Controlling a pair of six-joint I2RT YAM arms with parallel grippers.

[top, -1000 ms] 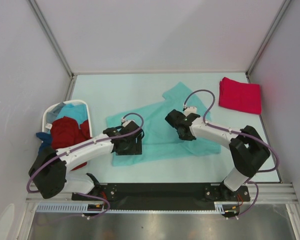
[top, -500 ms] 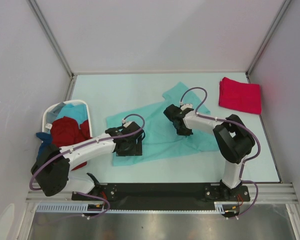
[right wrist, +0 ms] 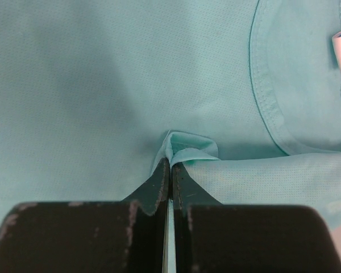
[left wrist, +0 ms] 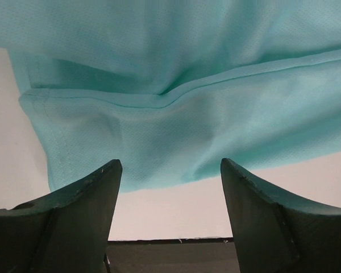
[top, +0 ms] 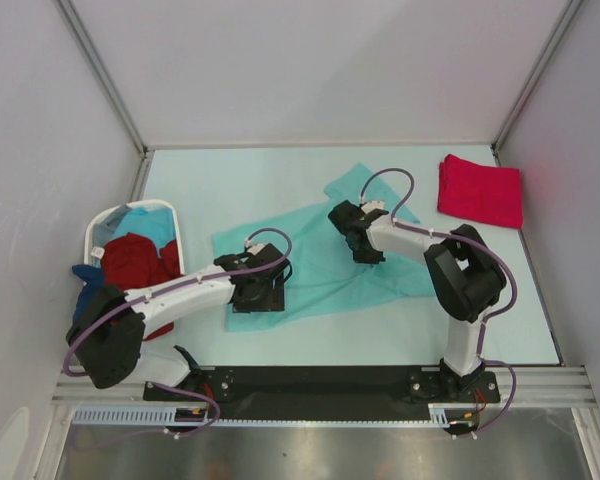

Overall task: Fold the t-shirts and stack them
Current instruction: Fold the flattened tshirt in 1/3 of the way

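Over the last second my right arm has tucked its elbow in toward the middle of the table (top: pixel 230 185) and carried the right gripper (right wrist: pixel 170 164) a little toward the far side. The left gripper (left wrist: pixel 170 170) has barely shifted. The right gripper's jaws are pressed together on a small peak of the light teal t-shirt (top: pixel 315 272), just short of the neckline (right wrist: pixel 260 108), and the cloth on that side has drawn in slightly with the move. I read that as the start of straightening the shirt or beginning a fold, not a fold made. The left gripper hangs with its jaws spread over the shirt's near left hem, holding nothing. The teal shirt lies unfolded and rumpled across the middle of the table, so folding has hardly begun. Counting: two arms and two grippers. One teal shirt is out on the table. One pinkish-red t-shirt (top: pixel 480 190) is folded at the far right corner, the only one done. One white basket (top: pixel 91 236) at the left holds a dark red t-shirt (top: pixel 135 265), a light blue t-shirt (top: pixel 152 226), a grey-blue one and a darker blue t-shirt (top: pixel 84 272) draped over its left side. That makes four I can make out, perhaps more beneath.
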